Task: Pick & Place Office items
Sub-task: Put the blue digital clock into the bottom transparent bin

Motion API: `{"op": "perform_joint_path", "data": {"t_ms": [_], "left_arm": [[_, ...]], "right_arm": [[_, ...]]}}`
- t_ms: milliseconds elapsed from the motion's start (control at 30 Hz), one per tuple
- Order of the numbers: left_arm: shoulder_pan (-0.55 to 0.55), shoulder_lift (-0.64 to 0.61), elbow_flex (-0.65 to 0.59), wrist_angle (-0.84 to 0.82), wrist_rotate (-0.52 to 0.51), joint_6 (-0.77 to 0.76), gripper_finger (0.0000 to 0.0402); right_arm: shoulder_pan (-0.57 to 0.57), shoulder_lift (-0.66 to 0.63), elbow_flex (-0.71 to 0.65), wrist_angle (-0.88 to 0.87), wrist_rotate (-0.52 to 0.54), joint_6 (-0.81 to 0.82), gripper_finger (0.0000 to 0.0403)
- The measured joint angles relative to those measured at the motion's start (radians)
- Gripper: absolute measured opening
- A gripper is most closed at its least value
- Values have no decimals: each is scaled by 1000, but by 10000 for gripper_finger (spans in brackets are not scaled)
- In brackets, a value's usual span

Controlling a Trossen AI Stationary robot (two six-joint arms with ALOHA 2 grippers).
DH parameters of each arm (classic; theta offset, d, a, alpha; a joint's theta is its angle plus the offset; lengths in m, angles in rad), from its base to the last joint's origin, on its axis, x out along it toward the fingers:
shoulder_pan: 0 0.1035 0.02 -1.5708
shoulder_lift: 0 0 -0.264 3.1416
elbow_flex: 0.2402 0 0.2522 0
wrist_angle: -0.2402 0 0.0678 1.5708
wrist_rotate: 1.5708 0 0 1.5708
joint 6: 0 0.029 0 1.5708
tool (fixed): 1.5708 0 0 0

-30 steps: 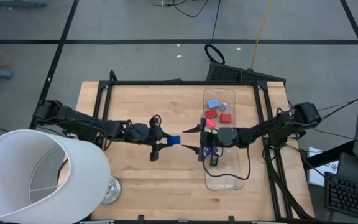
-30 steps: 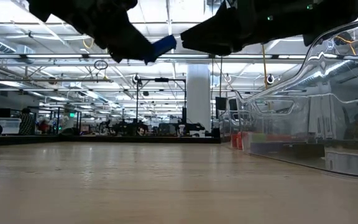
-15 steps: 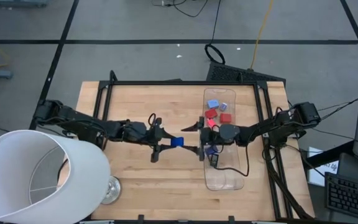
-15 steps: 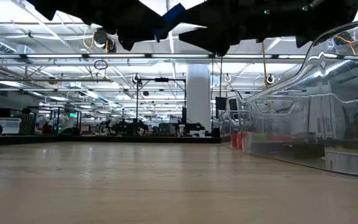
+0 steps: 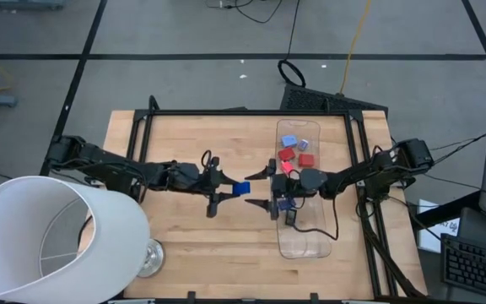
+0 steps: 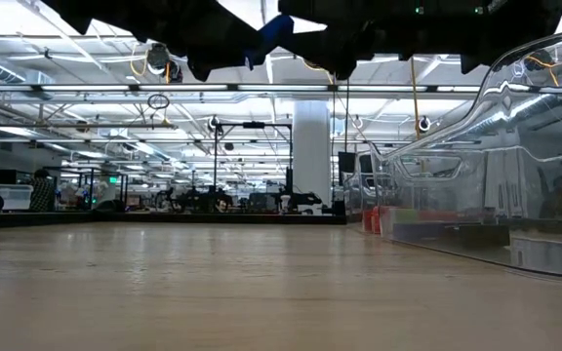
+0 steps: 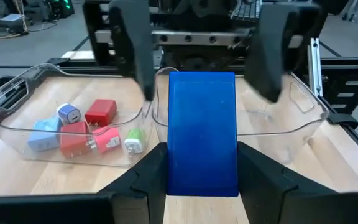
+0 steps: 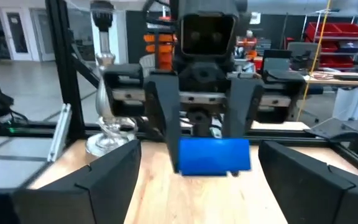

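Above the middle of the wooden bench point(image 5: 184, 228), the left end effector point(image 5: 226, 191) pinches a flat, bright blue rectangular block point(image 7: 202, 132) between its fingers, holding it in the air. Facing it just beyond, the right end effector point(image 5: 270, 187) has its fingers spread wide on either side of the block's far end. Behind that, the clear plastic tray point(image 5: 310, 241) holds small red, light blue and pink blocky pieces point(image 5: 295, 150) at its far end.
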Motion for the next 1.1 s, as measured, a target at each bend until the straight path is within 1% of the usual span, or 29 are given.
{"op": "perform_joint_path", "data": {"t_ms": [100,200,333,433,867,967,1100], "left_arm": [[0,0,0,2,0,-2,152],[-1,0,0,2,1,-10,152],[0,0,0,1,1,-17,152],[0,0,0,-7,3,-18,152],[-2,0,0,-17,13,-9,152],[-5,0,0,-23,14,-4,152],[-5,0,0,-26,10,-3,152]], "right_arm": [[-1,7,4,1,1,-12,308],[0,42,26,-1,-1,-17,298],[-1,83,68,9,1,-36,278],[-1,104,73,-3,0,-38,259],[-1,106,74,-7,-3,-55,174],[-1,106,74,-8,-6,-52,163],[-1,106,74,-8,-6,-55,159]]}}
